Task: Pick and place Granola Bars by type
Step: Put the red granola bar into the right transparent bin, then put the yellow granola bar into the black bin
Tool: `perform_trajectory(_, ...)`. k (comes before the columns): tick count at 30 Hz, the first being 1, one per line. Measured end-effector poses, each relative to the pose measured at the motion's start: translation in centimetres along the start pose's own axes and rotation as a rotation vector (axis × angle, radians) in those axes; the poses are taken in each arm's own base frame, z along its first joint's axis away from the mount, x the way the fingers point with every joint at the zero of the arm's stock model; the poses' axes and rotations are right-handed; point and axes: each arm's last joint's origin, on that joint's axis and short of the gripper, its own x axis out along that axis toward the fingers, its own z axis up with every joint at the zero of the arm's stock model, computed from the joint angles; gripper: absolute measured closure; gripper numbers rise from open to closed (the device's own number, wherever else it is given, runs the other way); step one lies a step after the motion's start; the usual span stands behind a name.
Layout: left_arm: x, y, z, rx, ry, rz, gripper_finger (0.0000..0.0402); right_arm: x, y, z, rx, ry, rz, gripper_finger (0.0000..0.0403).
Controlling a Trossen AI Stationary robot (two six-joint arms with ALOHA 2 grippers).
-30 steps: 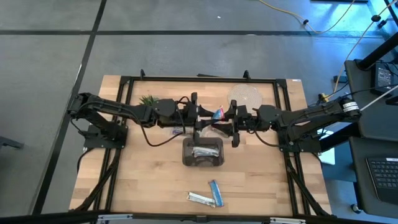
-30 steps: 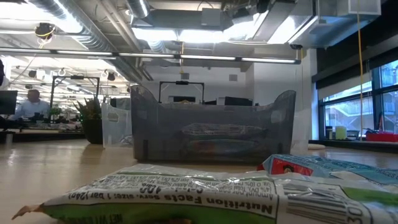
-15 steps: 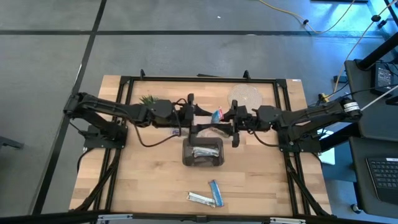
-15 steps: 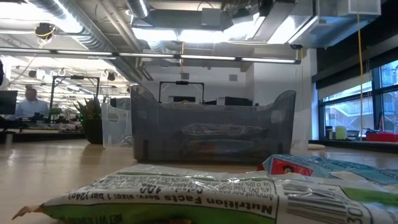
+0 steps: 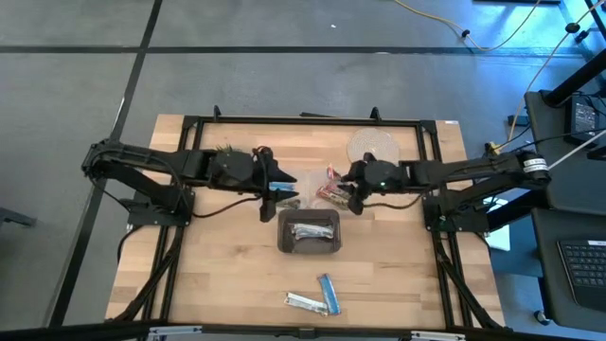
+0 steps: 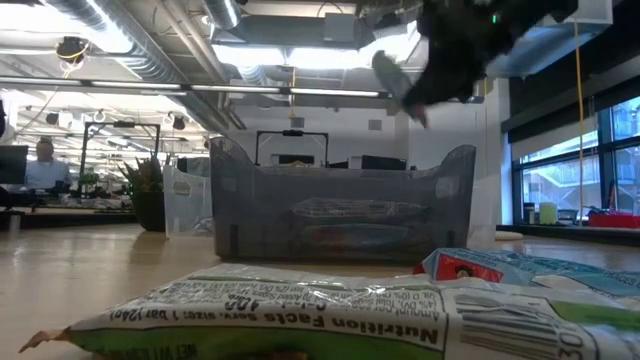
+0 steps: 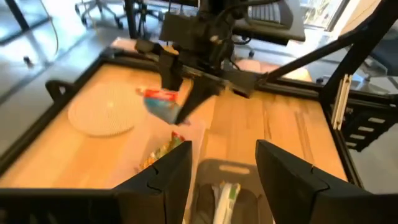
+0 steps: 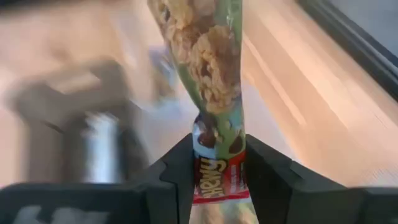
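Note:
My right gripper (image 5: 350, 187) is shut on a multicoloured granola bar (image 5: 331, 178), held above the table's middle just beyond the grey bin (image 5: 308, 232). In the low view this gripper (image 6: 425, 90) shows above the bin (image 6: 340, 215). The bin holds silver-white bars (image 5: 310, 232). My left gripper (image 5: 276, 190) is open and touches nothing, hovering left of the bin; in its wrist view its fingers (image 7: 221, 180) frame the bin (image 7: 224, 186). A blue bar (image 5: 328, 292) and a silver-white bar (image 5: 305, 303) lie flat near the table's near edge. My right gripper pinches the multicoloured bar by one end (image 8: 217, 177) between its two fingers (image 8: 174, 171). The fingers come from the table's right, slanting down, and lie along the bar. The bar sticks out beyond the fingertips (image 8: 208, 56) and is lifted clear (image 7: 163, 102).
A clear container with multicoloured bars (image 5: 312, 197) sits just beyond the grey bin. A round woven coaster (image 5: 371, 145) and a small potted plant (image 5: 225, 152) stand toward the far edge. A black frame (image 5: 303, 121) borders the table. Bare wood lies to either side of the bin.
My left gripper has drawn back toward the table's left, away from the bar and from my right gripper. My right gripper, keeping the bar, has tipped downward and come into the low view above the grey bin.

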Motion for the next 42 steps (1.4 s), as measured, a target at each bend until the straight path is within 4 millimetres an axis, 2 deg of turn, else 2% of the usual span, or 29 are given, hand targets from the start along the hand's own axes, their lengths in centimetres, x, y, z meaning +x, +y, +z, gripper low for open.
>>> perform_trajectory(5, 1.1, -0.2, -0.6, -0.001, 0.047, 0.007, 0.0231, 1.9, -0.8, -1.5, -0.002, 0.147, -0.09, 0.0276)
perform_trajectory(13, 3.1, -0.6, -1.7, -0.001, 0.109, 0.012, 0.0231, 5.8, -0.7, -3.8, -0.067, 0.307, -0.131, 0.0276)
perform_trajectory(19, 4.2, -0.7, -2.3, -0.001, 0.143, 0.022, 0.0231, 7.1, -0.6, -4.8, -0.083, 0.362, -0.144, 0.0276)
perform_trajectory(24, 3.9, -0.6, -2.3, -0.004, 0.143, 0.021, 0.0231, 6.6, -0.6, -4.5, -0.084, 0.351, -0.141, 0.0276)
perform_trajectory(28, 3.4, -0.6, -1.8, -0.04, 0.117, 0.016, 0.0231, 5.3, -0.7, -3.6, -0.072, 0.344, -0.123, 0.0276)
perform_trajectory(34, 3.6, -0.7, -1.8, -0.137, 0.109, 0.011, 0.0231, 3.2, -0.1, -1.9, 0.006, 0.357, 0.09, 0.0276)
perform_trajectory(38, 3.8, -1.4, -1.5, -0.13, 0.07, -0.039, 0.0226, 2.3, 0.4, -1.6, 0.051, 0.352, 0.187, 0.0276)
perform_trajectory(42, 4.4, -3.0, -1.6, -0.03, 0.031, -0.109, 0.0204, 1.2, 1.4, -1.4, -0.013, 0.295, 0.169, 0.0276)
